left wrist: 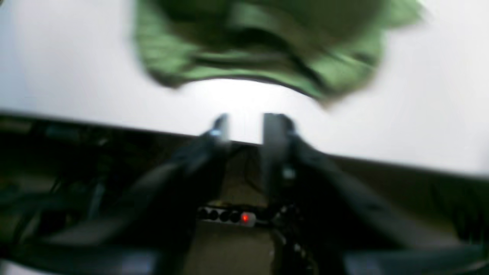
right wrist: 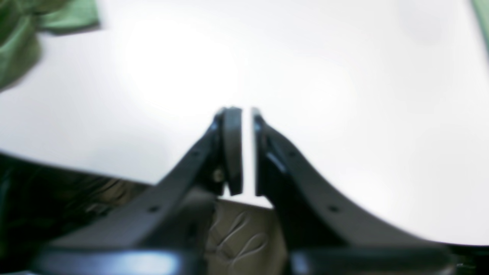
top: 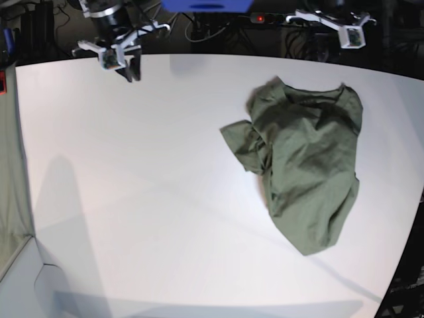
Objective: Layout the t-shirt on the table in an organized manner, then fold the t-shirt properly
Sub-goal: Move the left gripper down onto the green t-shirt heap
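Olive t-shirt (left wrist: 263, 42) — beyond left claw (left wrist: 244, 124) (apart)

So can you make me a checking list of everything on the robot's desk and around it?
Surface: the white table is smooth and bare around the shirt.
Job's things: the t-shirt, olive green, lies crumpled on the table, not spread, not folded.
Clutter: a greenish-grey cloth strip at the base view's left edge.
Pincers: the left pincer is open and empty, near the table edge by the shirt; the right pincer shows a narrow gap, empty, away from the shirt.
Cables: dark cables and a power strip with a red light beyond the table.
Surroundings: dark, blurred.
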Tool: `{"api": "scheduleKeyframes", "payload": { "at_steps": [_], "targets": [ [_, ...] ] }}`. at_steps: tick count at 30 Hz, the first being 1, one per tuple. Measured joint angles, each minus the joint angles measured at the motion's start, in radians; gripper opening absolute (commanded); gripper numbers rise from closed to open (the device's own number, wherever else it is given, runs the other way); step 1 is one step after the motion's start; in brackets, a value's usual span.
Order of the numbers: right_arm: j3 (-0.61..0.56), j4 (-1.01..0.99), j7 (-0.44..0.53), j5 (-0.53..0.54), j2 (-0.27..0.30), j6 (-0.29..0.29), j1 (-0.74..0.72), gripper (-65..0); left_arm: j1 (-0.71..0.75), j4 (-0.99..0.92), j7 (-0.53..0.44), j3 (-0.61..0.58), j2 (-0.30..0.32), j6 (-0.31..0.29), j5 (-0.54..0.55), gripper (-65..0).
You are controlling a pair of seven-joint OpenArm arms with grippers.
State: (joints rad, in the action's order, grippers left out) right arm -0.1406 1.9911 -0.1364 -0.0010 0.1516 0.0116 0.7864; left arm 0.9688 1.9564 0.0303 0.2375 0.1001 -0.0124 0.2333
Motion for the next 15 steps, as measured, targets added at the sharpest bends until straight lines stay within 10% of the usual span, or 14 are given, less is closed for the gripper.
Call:
{"api": "scheduleKeyframes", "payload": {
  "at_steps": [6,15],
  "targets": [
    [-0.103,0.001,-0.047,0.0,0.001,0.0,-0.071,-34.4,-0.084,-0.006,0.002,0.16,0.008,0.002,0.161,-29.3],
    [-0.183,0.001,-0.192,0.0,0.003,0.0,-0.172,-32.8,-0.256,-0.181,0.003,0.167,0.008,-0.003,0.161,-29.3]
  ]
}}
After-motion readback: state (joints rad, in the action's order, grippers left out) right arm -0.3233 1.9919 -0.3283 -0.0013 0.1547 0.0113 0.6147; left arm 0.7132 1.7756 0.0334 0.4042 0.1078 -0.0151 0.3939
